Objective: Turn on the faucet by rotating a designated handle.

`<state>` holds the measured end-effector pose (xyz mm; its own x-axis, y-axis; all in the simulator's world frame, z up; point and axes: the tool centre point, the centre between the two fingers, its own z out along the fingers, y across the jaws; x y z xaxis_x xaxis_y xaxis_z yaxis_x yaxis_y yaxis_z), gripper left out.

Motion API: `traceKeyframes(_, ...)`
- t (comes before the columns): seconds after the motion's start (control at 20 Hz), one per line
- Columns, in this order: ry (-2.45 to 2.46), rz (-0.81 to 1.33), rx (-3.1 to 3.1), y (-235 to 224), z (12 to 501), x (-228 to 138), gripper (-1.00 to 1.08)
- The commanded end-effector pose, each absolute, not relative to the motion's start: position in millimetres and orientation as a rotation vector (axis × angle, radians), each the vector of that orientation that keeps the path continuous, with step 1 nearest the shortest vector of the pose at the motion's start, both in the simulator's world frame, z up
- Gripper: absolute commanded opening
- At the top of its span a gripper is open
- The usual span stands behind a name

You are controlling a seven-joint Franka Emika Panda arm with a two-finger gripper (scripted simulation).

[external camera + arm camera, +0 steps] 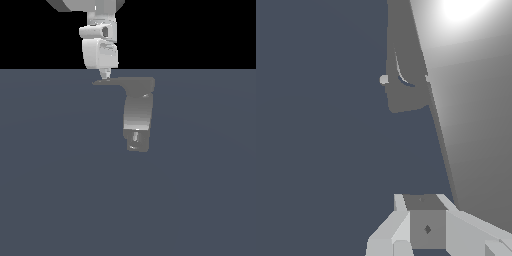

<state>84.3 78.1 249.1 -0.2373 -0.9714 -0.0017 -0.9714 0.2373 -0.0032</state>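
Grey-blue floor (50, 200), claw (104, 76) touching handle (107, 82) of faucet (137, 115)

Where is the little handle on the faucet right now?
In the exterior view the handle sticks out from the top of the faucet toward that view's left, and the gripper sits right at it, just above its tip.

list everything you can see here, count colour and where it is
faucet: 1, grey shading light to dark, standing mid-scene on the floor, small nozzle at its lower end
handle: 1, dark grey flat blade, sticking out from the faucet's top toward the exterior view's left
floor: 1, flat slate blue, fills the lower part of the scene under a black background
robot arm: 1, white, coming down from the top edge
gripper: 1, white, right above the handle's outer end; whether the jaws are open is unclear
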Motion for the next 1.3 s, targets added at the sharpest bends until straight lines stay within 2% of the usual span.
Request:
traceKeyframes(0.0, 2.471, 0.0, -1.94, 80, 249, 76, -1.0)
traceKeyframes(1.05, 2.471, 0.0, -1.94, 98, 249, 13, -1.0)
traceKeyframes(1.25, 2.474, -0.003, -1.932, 91, 249, 13, -1.0)
